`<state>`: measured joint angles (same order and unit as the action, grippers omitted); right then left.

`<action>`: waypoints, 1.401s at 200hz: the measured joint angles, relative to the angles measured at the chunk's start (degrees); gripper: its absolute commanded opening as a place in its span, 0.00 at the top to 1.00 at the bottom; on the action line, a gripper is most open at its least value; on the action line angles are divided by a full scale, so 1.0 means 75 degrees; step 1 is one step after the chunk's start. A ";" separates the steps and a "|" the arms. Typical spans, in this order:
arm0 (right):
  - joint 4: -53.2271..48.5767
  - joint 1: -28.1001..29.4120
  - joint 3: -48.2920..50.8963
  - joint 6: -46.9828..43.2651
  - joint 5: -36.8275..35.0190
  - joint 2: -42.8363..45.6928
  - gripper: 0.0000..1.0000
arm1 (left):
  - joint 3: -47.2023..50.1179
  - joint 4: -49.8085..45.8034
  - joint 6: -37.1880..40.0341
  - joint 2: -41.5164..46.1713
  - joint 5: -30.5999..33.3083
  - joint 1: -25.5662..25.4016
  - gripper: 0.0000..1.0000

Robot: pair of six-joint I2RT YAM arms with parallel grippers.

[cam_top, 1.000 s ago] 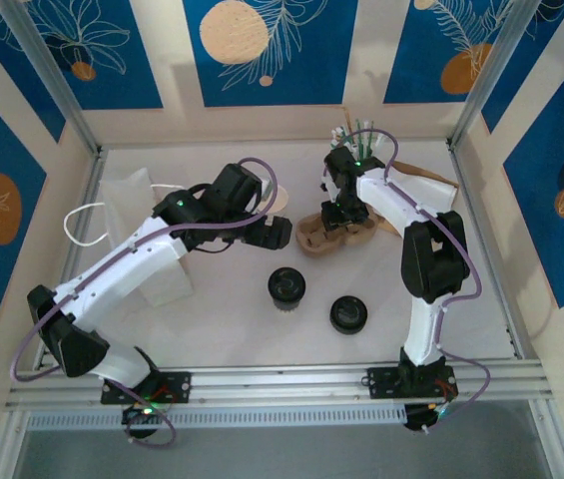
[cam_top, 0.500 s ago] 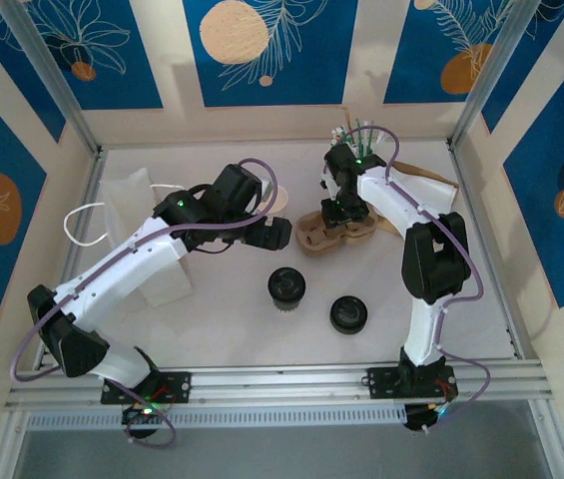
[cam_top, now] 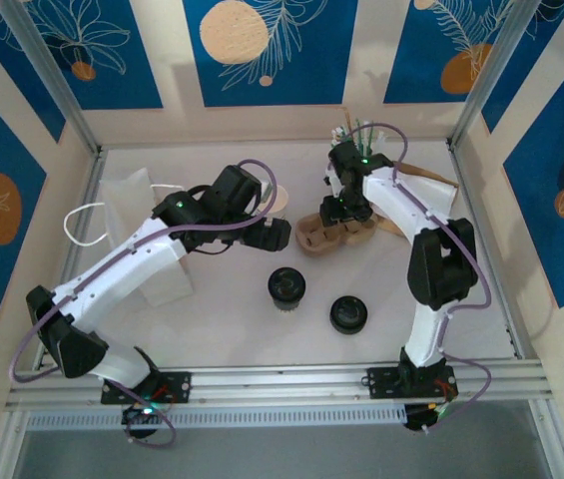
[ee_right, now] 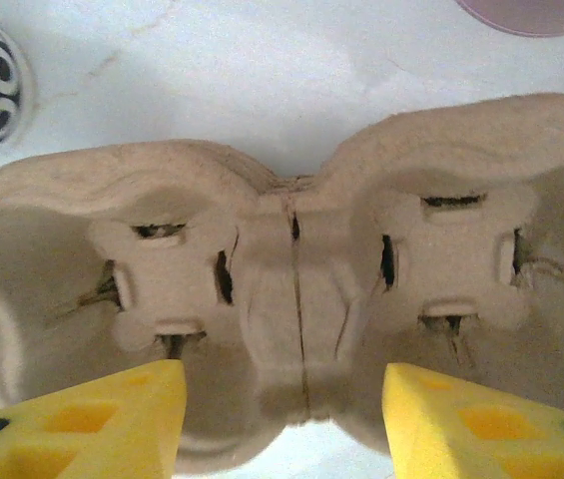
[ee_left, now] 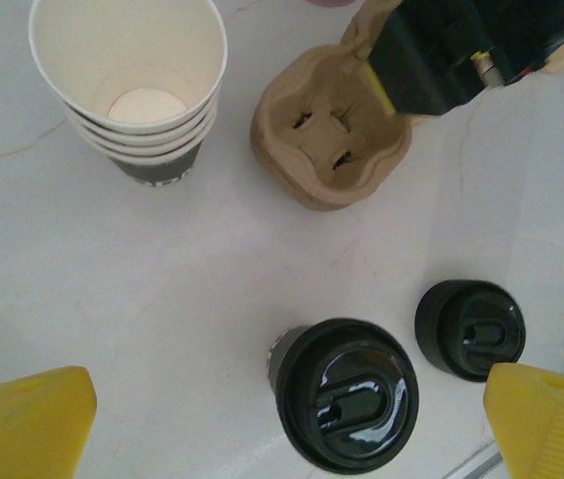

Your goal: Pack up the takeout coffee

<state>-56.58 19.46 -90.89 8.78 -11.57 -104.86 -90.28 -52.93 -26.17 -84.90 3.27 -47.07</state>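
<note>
The takeout coffee (cam_top: pixel 286 287) stands mid-table, a small cup under a round black lid; it lies between the yellow fingertips (ee_left: pixel 22 424) in the left wrist view (ee_left: pixel 346 394). My left gripper (cam_top: pixel 274 233) hovers wide open above and behind it, holding nothing. A brown cardboard cup carrier (cam_top: pixel 333 234) with two hollow wells lies behind. My right gripper (cam_top: pixel 346 214) is low over it, open, its yellow fingers (ee_right: pixel 92 419) either side of the carrier's middle ridge (ee_right: pixel 296 299) with gaps showing.
A second black-lidded item (cam_top: pixel 348 313) sits right of the coffee; what is under its lid I cannot tell. A stack of lidless white paper cups (ee_left: pixel 132 90) stands left of the carrier. White paper bag (cam_top: pixel 137 215) at left, stir sticks (cam_top: pixel 356 130) at back.
My right gripper's jaws have spread apart over the carrier and its arm has shifted slightly. The left arm and both lidded items have stayed put.
</note>
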 measured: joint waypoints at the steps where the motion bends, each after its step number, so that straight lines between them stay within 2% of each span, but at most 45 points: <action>1: 0.0006 -0.0009 0.0015 0.0017 0.0020 0.0023 0.48 | -0.0029 -0.0015 0.0009 -0.0012 0.0012 -0.0009 0.00; 25: 0.0315 -0.0699 0.0749 0.0554 0.0778 0.1096 0.49 | -0.1335 -0.0353 0.0259 -0.0796 0.0219 -0.0481 0.00; 60: 0.1352 -0.2532 0.2401 0.1472 0.2445 0.2544 0.51 | -0.3328 -0.0664 0.0603 -0.2247 0.0239 -0.1017 0.02; 83: 0.2101 -0.3579 0.3386 0.1926 0.3506 0.2722 0.54 | -0.4721 -0.0994 0.0787 -0.3407 0.0154 -0.1148 0.06; 116: 0.3139 -0.4377 0.4229 0.2410 0.4765 0.2591 0.57 | -0.6575 -0.1457 0.0976 -0.5173 -0.0087 -0.1157 0.06; 142: 0.3873 -0.4546 0.4398 0.2678 0.5403 0.2291 0.61 | -0.7099 -0.1594 0.1026 -0.6062 -0.0318 -0.1075 0.08; 184: 0.4602 -0.4549 0.4441 0.2897 0.5811 0.1708 0.64 | -0.7157 -0.1606 0.1023 -0.6770 -0.0527 -0.0906 0.07; 280: 0.5117 -0.4523 0.4444 0.2906 0.6158 0.1072 0.64 | -0.7172 -0.1343 0.0935 -0.7020 -0.0638 -0.0778 0.07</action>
<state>-18.20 -14.46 -57.56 30.57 34.61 -96.82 -144.07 -63.00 -19.16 -137.56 -1.52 -52.90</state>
